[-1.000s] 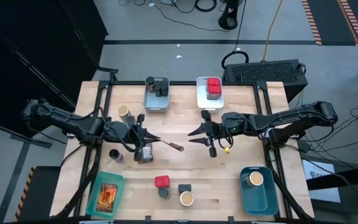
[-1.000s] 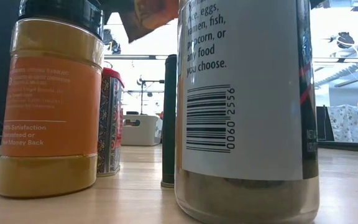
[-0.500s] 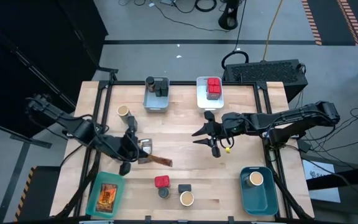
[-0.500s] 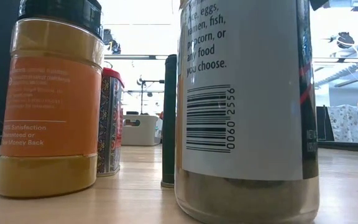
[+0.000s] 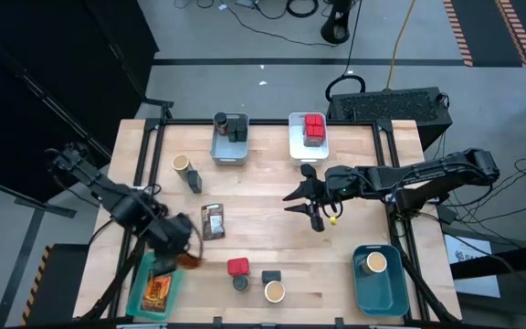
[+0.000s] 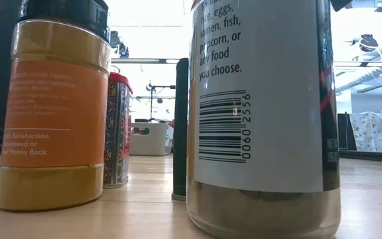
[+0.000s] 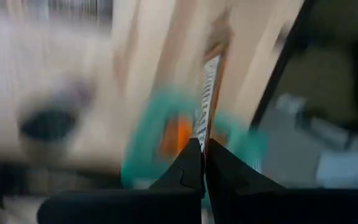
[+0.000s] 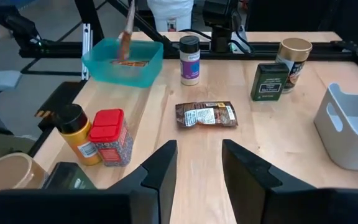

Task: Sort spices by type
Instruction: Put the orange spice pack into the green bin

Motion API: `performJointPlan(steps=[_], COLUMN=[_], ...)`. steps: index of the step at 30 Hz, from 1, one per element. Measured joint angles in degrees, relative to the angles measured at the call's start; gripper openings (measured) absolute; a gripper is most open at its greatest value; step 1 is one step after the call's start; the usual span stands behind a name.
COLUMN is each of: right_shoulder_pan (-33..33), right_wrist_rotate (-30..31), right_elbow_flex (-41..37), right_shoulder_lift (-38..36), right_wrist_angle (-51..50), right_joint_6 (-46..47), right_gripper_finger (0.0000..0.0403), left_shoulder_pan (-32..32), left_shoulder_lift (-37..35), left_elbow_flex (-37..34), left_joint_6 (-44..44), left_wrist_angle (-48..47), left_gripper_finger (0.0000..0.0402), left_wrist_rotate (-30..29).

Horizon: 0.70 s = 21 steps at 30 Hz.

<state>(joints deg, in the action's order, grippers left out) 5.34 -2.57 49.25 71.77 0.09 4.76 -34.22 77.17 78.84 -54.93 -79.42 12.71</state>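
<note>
A flat brown-orange packet (image 5: 188,260) is hanging edge-on between the tightly closed fingers of the left gripper (image 7: 197,163), now at the lower left of the high view, over the rim of the teal bin (image 5: 139,285). A second ago it was held mid-table, so delivery is imminent. A second packet (image 5: 213,220) is lying on the table. The right gripper (image 8: 197,163) is waiting centre-right, partly open, holding nothing. A near jar (image 6: 260,113) is reading "any food you choose."
</note>
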Motion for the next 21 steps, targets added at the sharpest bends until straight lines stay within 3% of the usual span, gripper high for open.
performJointPlan(steps=[3, 7, 16, 21], right_shoulder_pan=[0.07, 1.01, 3.07, 5.41], right_wrist_rotate=[0.0, 1.19, 4.99, 12.15], right_elbow_flex=[0.0, 0.0, 0.0, -0.02], right_shoulder_lift=[0.14, 1.83, 6.19, 7.04], right_wrist_angle=[0.12, 2.1, 9.73, 10.01], right_joint_6=[2.36, 4.5, 8.21, 9.75], right_gripper_finger=[0.0112, 0.0112, 0.0112, 0.0112], left_shoulder_pan=[-2.29, -5.58, -9.12, -9.77], left_shoulder_lift=[0.31, 0.33, 4.51, 8.84], left_elbow_flex=[0.11, 0.09, -2.84, -4.22], left_joint_6=[-5.34, -8.19, -5.6, -1.05], left_wrist_angle=[-5.91, -10.19, -9.59, -9.8], left_gripper_finger=[0.0007, 0.0007, 0.0006, 0.0006], left_wrist_rotate=[8.34, 12.77, 11.39, 6.86])
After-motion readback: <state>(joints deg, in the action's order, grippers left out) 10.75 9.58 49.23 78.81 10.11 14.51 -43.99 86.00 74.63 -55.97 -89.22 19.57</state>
